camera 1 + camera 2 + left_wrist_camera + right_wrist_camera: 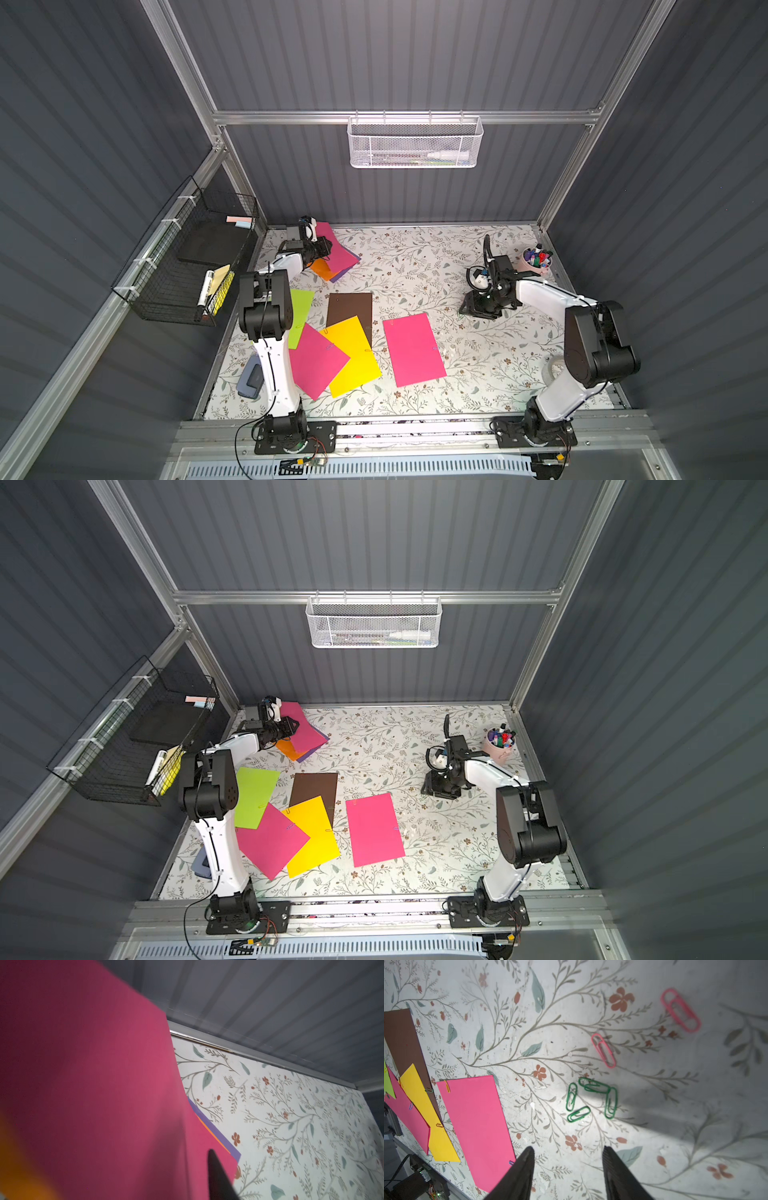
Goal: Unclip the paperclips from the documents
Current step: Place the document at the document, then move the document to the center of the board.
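In both top views your right gripper [467, 311] hangs over the floral-print tabletop [415, 266], near the lone magenta paper sheet [413, 349], so it is the nearer arm. Your left gripper [325, 248] sits at the far-left stack of magenta, orange and purple sheets [338, 249].

The left wrist view shows the stack's matte magenta top sheet [93, 1084] bowing up. Only one black finger [218, 1176] appears, so you cannot tell that gripper's state.

In the right wrist view, the right jaws stand apart, empty. Four green wire paperclips [591, 1098] and two pink wire paperclips [603, 1050] lie loose ahead. A small purple-blue clip [511, 1162] on the lone sheet's long edge sits just beside one finger, toward your base and left, apparently lying across that edge.
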